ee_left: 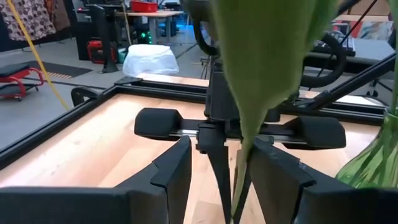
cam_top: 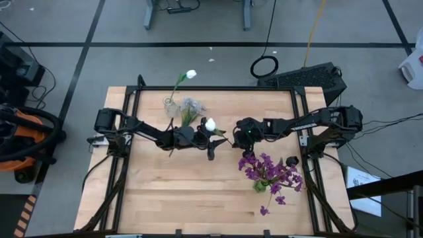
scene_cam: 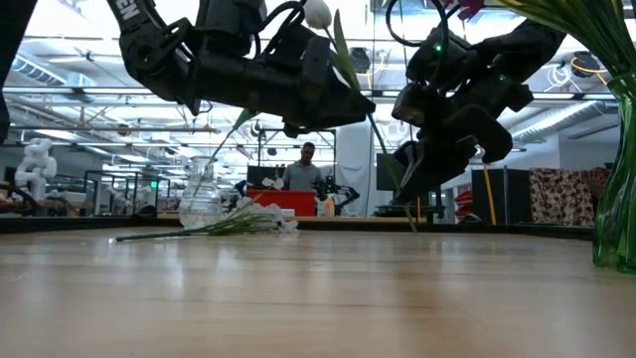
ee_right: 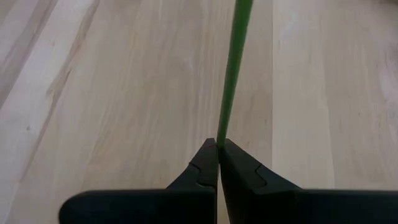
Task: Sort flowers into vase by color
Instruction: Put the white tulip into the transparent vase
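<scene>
your left end effector [cam_top: 210, 147] is hanging over mid-desk [cam_top: 165, 198] with its fingers partly apart around the stalk of a white tulip [cam_top: 210, 123], while your right end effector [ee_right: 218, 154] is pinching the same green stalk [ee_right: 231, 74] with its fingers fully closed. the purple flowers [cam_top: 269, 173] are sitting in a green vase [scene_cam: 618, 199] near the right edge, another white bud [cam_top: 191, 75] is standing in a clear vase [cam_top: 171, 106] at the back, and the grey-blue stems [cam_top: 192, 106] are lying just beside it.
</scene>
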